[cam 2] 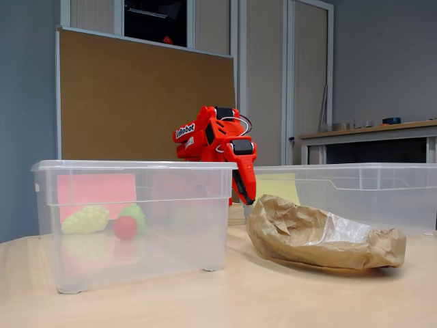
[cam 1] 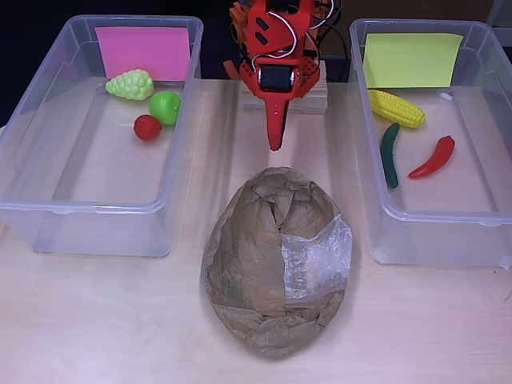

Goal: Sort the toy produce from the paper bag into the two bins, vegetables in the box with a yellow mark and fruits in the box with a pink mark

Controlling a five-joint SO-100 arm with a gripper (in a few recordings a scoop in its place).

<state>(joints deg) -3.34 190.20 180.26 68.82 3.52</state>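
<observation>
The paper bag (cam 1: 276, 260) is seen lying crumpled on the table between the two bins, its mouth open. The gripper (cam 1: 276, 140) is held just behind it, pressed together and empty. A blind reach could snag paper instead of produce, and the bag could be dragged.

- The overhead view looks straight down on the table (cam 1: 96, 320), taking in both bins and the paper bag (cam 1: 276, 260), arm base at the top.
- The fixed view sits low at table height, near the front edge, facing the pink-marked bin (cam 2: 130, 219).
- Both views share bag, bins, arm.
</observation>
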